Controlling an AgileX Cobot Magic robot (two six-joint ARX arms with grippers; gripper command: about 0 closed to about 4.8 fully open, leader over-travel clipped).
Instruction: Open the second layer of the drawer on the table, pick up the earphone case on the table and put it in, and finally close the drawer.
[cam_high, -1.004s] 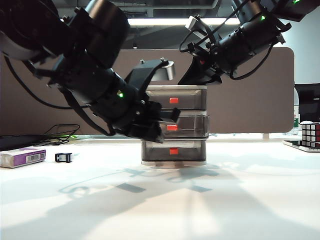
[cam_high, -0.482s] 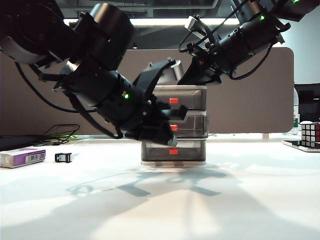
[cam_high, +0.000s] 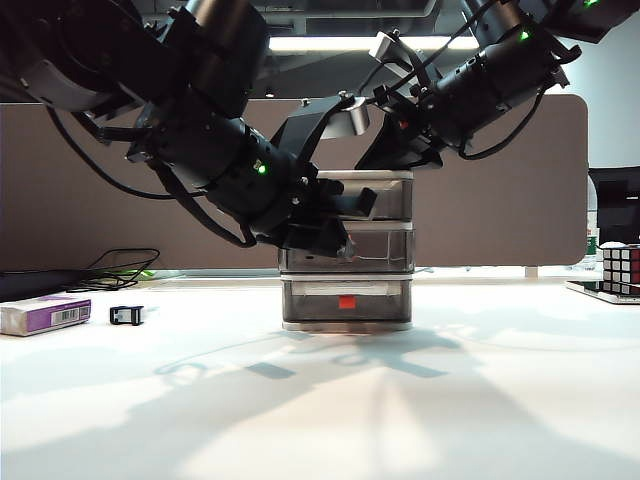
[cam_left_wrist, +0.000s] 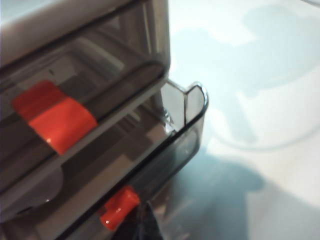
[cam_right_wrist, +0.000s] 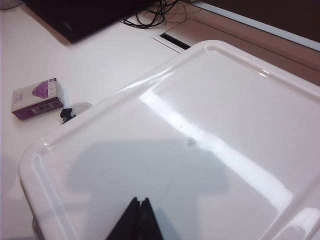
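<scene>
Smoky grey middle drawer (cam_left_wrist: 150, 145) of white-framed three-tier cabinet (cam_high: 347, 250) slightly pulled out, left gripper (cam_left_wrist: 145, 222) closed beside its red-orange handle (cam_left_wrist: 119, 214), right gripper (cam_right_wrist: 136, 220) closed over cabinet top.

Smoky grey drawer (cam_high: 346, 250), red-orange handles; purple-white box (cam_high: 44, 314).

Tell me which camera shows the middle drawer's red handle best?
The left wrist view: the middle drawer's handle sits close up, beside the shut left gripper. In the exterior view the left arm hides it. The right wrist view shows the cabinet top, not the handle.
</scene>
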